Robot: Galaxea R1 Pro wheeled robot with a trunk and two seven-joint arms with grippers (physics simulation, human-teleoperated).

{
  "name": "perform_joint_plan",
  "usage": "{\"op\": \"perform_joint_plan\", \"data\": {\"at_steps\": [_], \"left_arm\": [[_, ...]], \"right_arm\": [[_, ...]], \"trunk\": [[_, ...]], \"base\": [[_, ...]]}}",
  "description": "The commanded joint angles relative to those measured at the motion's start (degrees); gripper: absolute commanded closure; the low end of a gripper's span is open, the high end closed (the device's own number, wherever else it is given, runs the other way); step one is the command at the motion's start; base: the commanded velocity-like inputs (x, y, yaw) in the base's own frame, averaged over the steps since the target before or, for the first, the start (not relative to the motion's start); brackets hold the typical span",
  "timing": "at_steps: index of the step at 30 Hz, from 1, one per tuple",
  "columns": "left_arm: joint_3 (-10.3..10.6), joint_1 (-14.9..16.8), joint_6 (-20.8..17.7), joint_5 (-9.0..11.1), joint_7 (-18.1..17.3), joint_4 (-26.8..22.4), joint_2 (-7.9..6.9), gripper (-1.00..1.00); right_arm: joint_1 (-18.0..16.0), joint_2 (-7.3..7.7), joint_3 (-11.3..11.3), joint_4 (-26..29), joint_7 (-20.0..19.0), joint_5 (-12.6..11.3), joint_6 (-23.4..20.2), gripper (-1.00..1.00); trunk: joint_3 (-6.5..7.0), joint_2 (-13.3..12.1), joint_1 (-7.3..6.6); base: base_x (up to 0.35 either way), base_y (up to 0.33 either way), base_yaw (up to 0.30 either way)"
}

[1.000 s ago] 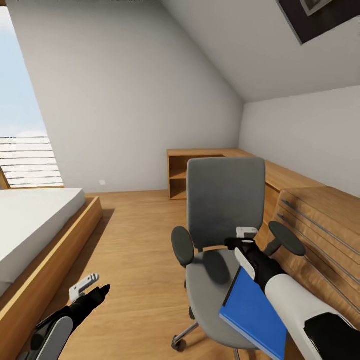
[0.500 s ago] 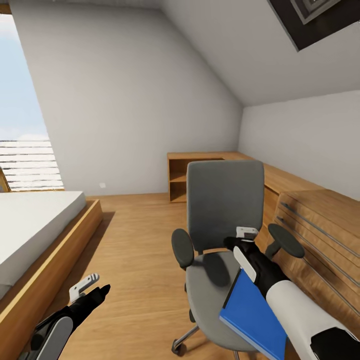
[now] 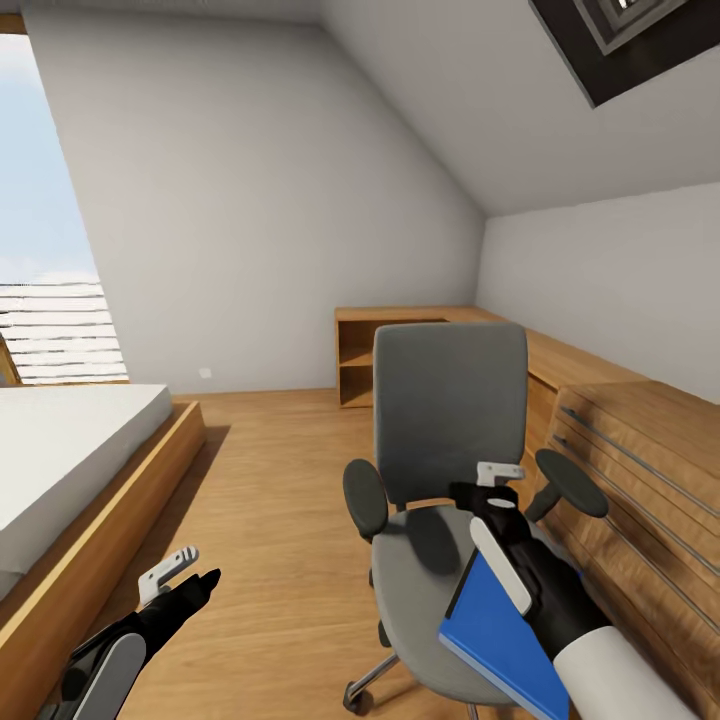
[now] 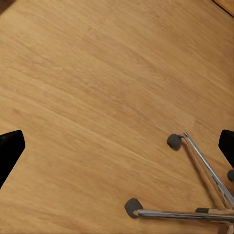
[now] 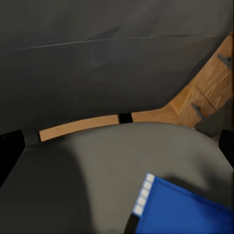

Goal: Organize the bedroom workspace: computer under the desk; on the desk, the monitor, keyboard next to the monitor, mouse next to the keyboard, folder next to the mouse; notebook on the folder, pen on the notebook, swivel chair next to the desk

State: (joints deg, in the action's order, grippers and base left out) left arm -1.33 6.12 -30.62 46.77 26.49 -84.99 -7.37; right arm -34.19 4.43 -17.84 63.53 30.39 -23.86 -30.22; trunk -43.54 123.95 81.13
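An attic bedroom with a wooden floor (image 3: 270, 470), a bed (image 3: 60, 450) at the left and a light wooden chest (image 3: 640, 450) at the right was seen from the head. The chair (image 3: 450, 400) stood in front of the chest, and the folder (image 3: 495, 625) lay on the near right part of its seat, with one corner reaching past the seat edge. The right gripper (image 3: 490, 485) was held above the seat, just beyond the folder's far edge; in the right wrist view its two fingers were seen wide apart at the sides, with nothing between them, and the folder (image 5: 180, 209) was seen low on the grey seat. The left gripper (image 3: 185, 570) was held low over the floor, also spread and empty, and the chair's chrome base (image 4: 195, 195) was seen in its wrist view.

It was judged that the folder is to be taken next. The overhanging corner should be approached, so that one finger can be passed under it, and the grip should be closed gently, since a thin flat thing may slide away.

The near part of the folder was covered by the right arm. The desk was seen behind the chair.
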Motion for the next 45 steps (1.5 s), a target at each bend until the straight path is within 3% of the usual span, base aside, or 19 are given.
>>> {"op": "perform_joint_plan", "data": {"at_steps": [1, 22, 31, 45], "left_arm": [[0.01, 0.04, -0.14, 0.58, 0.49, -0.09, -0.01, -1.0], [0.01, 0.04, -0.14, 0.51, 0.49, -0.09, -0.01, -1.0], [0.01, 0.04, -0.14, 0.55, 0.49, -0.1, -0.01, -1.0], [0.01, 0.04, -0.14, 0.51, 0.49, -0.09, -0.01, -1.0]], "right_arm": [[0.35, 0.1, -0.24, 0.93, 1.18, -0.55, -0.28, -1.0], [2.19, -0.36, -0.45, 5.52, 3.04, -1.7, -0.56, -1.0], [2.19, -0.3, -0.35, 5.46, 3.19, -1.8, -0.54, -1.0], [2.19, -0.3, -0.35, 5.46, 3.19, -1.8, -0.54, -1.0]], "trunk": [[-0.06, 0.03, -0.01], [-0.06, 0.03, -0.01], [0.1, 0.03, -0.01], [0.39, 0.03, -0.01]], "base": [[0.0, 0.0, 0.0], [0.0, 0.0, 0.0], [0.0, 0.034, -0.223], [-0.133, 0.268, -0.255]]}}
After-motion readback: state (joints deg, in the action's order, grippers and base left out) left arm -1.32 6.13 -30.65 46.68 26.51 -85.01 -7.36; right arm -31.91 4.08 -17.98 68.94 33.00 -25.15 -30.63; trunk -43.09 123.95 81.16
